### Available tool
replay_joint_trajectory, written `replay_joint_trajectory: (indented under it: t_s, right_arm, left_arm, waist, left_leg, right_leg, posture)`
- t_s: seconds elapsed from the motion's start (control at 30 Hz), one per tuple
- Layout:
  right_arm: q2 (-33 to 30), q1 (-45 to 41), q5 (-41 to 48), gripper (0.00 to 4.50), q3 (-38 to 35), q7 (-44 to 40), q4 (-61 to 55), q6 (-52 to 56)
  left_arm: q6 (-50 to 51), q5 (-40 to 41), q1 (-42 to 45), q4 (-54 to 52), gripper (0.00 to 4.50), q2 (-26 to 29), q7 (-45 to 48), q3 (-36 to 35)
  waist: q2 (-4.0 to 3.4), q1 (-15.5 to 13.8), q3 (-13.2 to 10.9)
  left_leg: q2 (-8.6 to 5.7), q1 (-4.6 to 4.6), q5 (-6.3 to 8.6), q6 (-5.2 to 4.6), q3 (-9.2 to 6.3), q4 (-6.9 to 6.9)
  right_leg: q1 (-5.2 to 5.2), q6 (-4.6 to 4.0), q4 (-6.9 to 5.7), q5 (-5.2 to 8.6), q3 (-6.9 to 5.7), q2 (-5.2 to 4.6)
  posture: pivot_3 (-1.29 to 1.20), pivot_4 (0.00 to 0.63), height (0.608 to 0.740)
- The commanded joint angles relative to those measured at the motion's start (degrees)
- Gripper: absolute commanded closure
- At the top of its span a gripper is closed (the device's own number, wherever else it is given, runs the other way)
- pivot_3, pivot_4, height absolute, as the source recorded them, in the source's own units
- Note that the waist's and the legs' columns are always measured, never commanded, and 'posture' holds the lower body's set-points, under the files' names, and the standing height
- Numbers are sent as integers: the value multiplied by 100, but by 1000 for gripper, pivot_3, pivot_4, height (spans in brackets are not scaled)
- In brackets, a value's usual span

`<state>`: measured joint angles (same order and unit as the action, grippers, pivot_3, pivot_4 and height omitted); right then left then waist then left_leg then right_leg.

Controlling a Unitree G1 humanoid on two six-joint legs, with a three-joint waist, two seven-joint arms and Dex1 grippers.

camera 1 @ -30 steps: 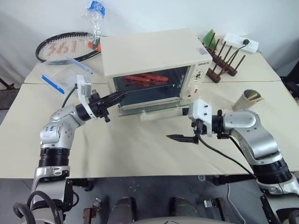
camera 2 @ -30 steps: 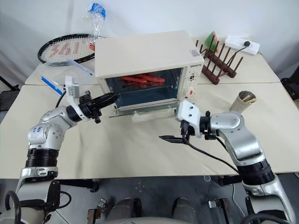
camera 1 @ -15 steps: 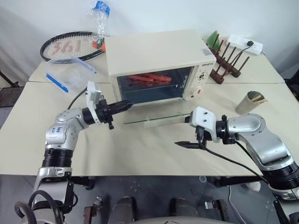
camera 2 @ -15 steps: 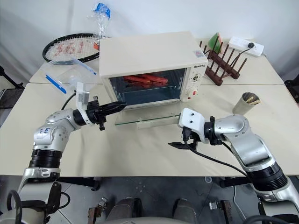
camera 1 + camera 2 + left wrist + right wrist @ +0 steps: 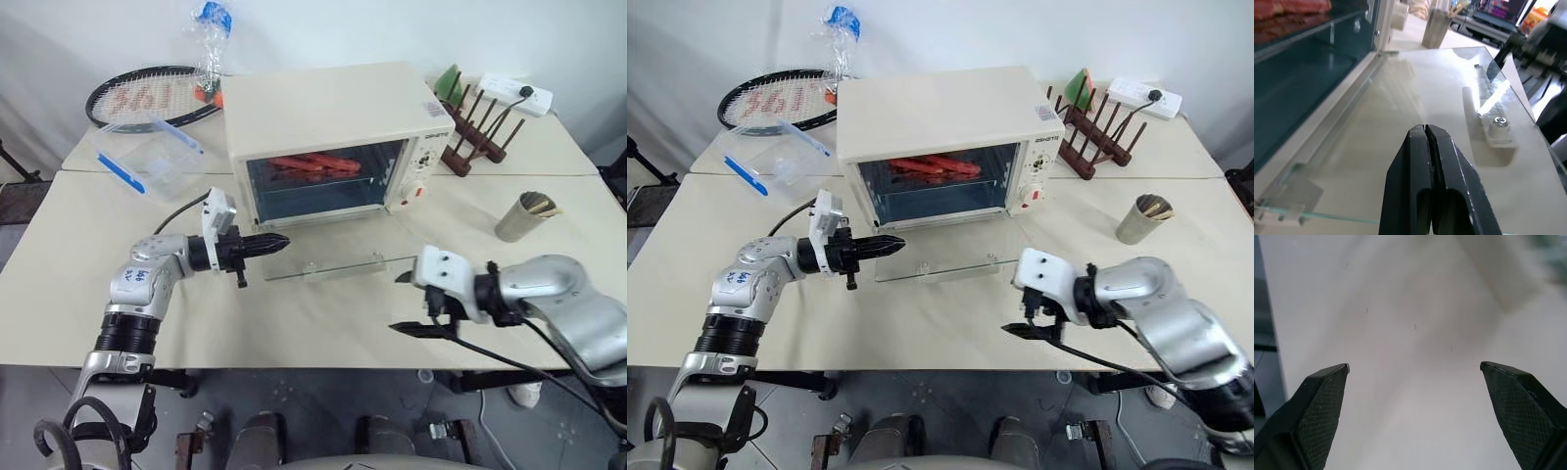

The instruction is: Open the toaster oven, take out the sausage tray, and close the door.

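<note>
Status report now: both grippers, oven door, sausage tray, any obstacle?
Left gripper shut, over the open door. Right gripper open, empty, above the table. Sausage tray inside the toaster oven. Nothing blocks the opening.

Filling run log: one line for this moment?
door: open flat | tray: in oven | left gripper: shut, over door | right gripper: open, empty

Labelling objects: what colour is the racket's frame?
Black racket, best seen in right eye view.

Bright, even light; wrist views partly blurred.
</note>
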<state>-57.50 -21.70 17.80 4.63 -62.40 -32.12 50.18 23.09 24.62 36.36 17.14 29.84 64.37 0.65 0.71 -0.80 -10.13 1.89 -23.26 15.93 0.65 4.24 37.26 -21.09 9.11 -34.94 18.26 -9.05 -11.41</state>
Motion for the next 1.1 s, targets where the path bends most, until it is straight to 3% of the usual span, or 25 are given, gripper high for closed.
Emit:
replay_joint_trajectory:
  t_s: [0.03,0.13,0.23,0.43,0.67,0.83,1.1]
  right_arm:
    - [-572,300,943,0,-1266,-546,-694,552]
    - [-633,187,1326,0,-1654,-506,-630,633]
    - [-287,-352,1453,0,-1512,-57,-412,588]
    - [993,-1792,610,0,-98,1310,263,212]
    - [1896,-2582,-1405,0,1532,2469,1669,-1193]
    - [2566,-3079,-2479,0,2067,3101,2759,-2048]
    - [3320,-3574,-3990,0,2908,3634,4446,-3473]
  left_arm:
    - [-187,-298,21,74,4468,48,216,295]
    - [-514,-739,77,343,4468,101,311,623]
    - [-900,-1105,116,546,4468,139,437,897]
    - [-1325,-1381,77,635,4468,87,392,1020]
    - [-1238,-438,-497,-162,4468,-336,-128,71]
    - [-1006,411,-1094,-1106,4468,-748,-705,-754]
    - [-723,1119,-2180,-2553,4468,-1041,-1792,-1536]
  waist:
    - [0,-49,0]
    - [5,-66,1]
    - [7,-54,3]
    - [3,-24,6]
    - [2,-4,7]
    - [5,112,4]
    - [5,270,4]
  left_leg:
    - [0,-1,0,0,1,0]
    - [0,0,1,-1,1,6]
    - [1,4,1,-3,0,16]
    - [2,10,1,-2,1,19]
    - [1,1,1,-2,8,19]
    - [2,-14,0,0,0,21]
    - [1,-5,-2,2,-7,-2]
  right_leg:
    - [-1,0,2,0,1,0]
    - [4,0,4,0,0,0]
    - [11,-1,0,0,1,0]
    - [9,-1,-12,0,6,-1]
    - [-6,-1,-22,0,8,-3]
    - [-37,-1,-59,-1,4,-8]
    - [-38,-1,-63,0,2,-10]
  posture:
    - [0,150,740]
    - [0,150,740]
    - [0,150,740]
    - [0,150,740]
    - [0,150,740]
    - [0,150,740]
    - [0,150,740]
